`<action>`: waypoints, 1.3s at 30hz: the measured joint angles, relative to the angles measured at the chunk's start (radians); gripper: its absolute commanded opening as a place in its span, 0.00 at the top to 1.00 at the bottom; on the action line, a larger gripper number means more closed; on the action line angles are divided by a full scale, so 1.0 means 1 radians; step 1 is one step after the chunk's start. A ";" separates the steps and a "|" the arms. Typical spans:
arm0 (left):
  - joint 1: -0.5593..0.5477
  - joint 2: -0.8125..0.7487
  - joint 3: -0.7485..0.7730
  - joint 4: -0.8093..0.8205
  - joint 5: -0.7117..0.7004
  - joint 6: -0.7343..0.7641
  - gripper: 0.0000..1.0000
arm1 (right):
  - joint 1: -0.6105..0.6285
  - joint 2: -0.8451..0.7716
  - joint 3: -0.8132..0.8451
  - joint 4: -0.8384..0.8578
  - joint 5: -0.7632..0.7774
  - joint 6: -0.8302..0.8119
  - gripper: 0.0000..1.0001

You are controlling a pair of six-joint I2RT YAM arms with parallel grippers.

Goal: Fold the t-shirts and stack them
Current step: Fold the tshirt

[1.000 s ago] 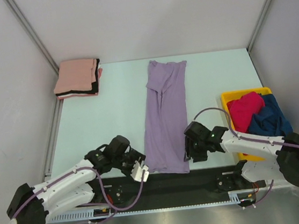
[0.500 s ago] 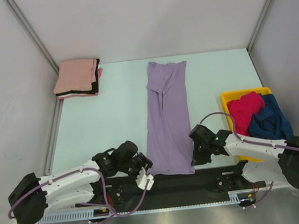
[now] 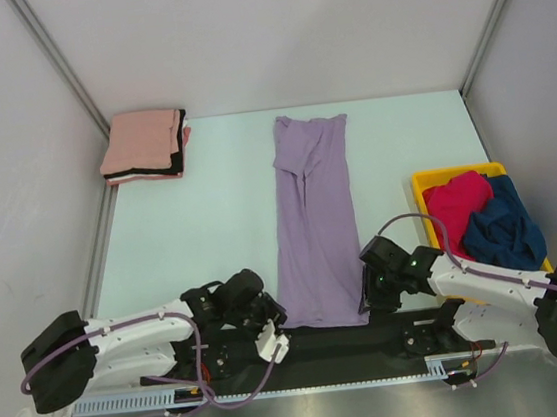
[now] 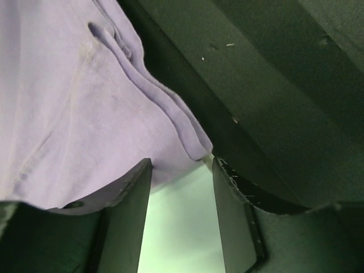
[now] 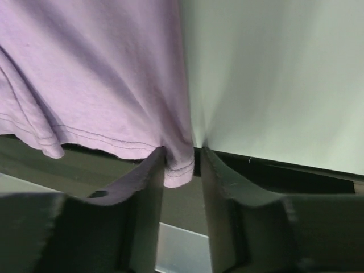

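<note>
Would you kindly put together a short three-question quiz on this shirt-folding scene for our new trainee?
1. True or false: the left gripper and the right gripper are both at the near hem of the lavender t-shirt.
2. What lies in the yellow bin? A: nothing. B: a red t-shirt and a dark blue t-shirt. C: one pink shirt.
3. Fill in: the folded stack sits at the far ____ corner of the table.

Key: 1 true; 2 B; 3 left.
</note>
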 measured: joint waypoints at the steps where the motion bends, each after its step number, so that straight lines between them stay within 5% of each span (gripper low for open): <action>1: -0.005 0.006 0.000 0.005 0.000 0.003 0.53 | 0.004 -0.005 -0.007 -0.001 -0.002 0.000 0.68; 3: -0.014 0.016 -0.007 0.024 0.005 0.012 0.61 | 0.008 -0.006 -0.019 0.009 -0.021 0.000 0.83; 5: -0.024 0.024 -0.026 0.054 0.005 0.021 0.83 | 0.011 0.005 -0.024 0.023 -0.038 0.002 0.98; 7: -0.032 0.030 -0.037 0.085 0.019 0.032 1.00 | 0.011 0.018 -0.024 0.039 -0.052 -0.007 1.00; 15: -0.013 0.031 -0.004 0.105 0.010 -0.140 1.00 | -0.092 0.006 0.087 -0.037 -0.086 -0.075 1.00; 22: 0.260 0.064 0.227 0.124 0.053 -0.360 1.00 | -0.338 0.148 0.328 -0.068 -0.101 -0.247 1.00; 32: 0.450 0.460 0.582 0.059 0.074 -0.390 1.00 | -0.497 0.522 0.705 -0.002 -0.082 -0.429 1.00; 39: 0.509 0.690 0.823 -0.011 0.022 -0.396 1.00 | -0.552 0.663 0.778 0.045 -0.097 -0.467 1.00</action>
